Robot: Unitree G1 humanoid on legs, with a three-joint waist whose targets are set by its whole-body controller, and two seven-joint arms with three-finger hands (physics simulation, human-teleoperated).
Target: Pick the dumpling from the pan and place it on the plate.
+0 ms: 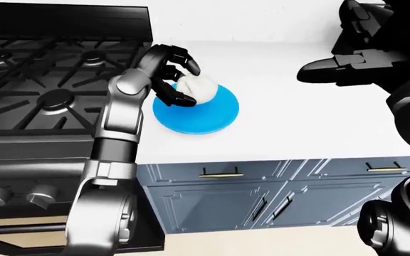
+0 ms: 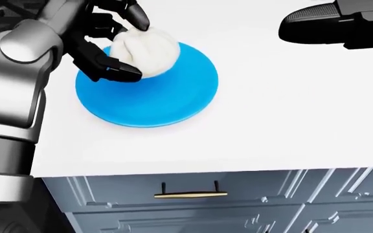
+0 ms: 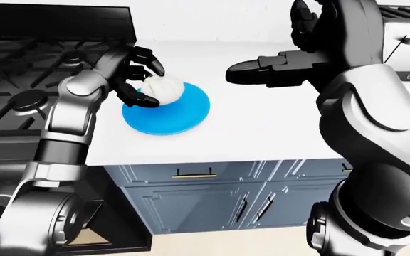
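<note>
The white dumpling (image 2: 149, 48) sits at the upper left of the round blue plate (image 2: 167, 99) on the white counter. My left hand (image 2: 127, 48) comes in from the left and its black fingers close round the dumpling, one over the top and one under its left side. Whether the dumpling rests on the plate or hangs just above it I cannot tell. My right hand (image 2: 303, 26) hovers open above the counter to the right of the plate, fingers stretched toward the left, holding nothing. The pan does not show in any view.
A black gas stove (image 1: 48, 80) with grates fills the left, right beside the plate. The white counter (image 1: 312, 122) runs to the right. Grey-blue drawers with brass handles (image 2: 189, 194) lie below. A silver appliance (image 3: 408, 37) stands at the right-eye view's top right.
</note>
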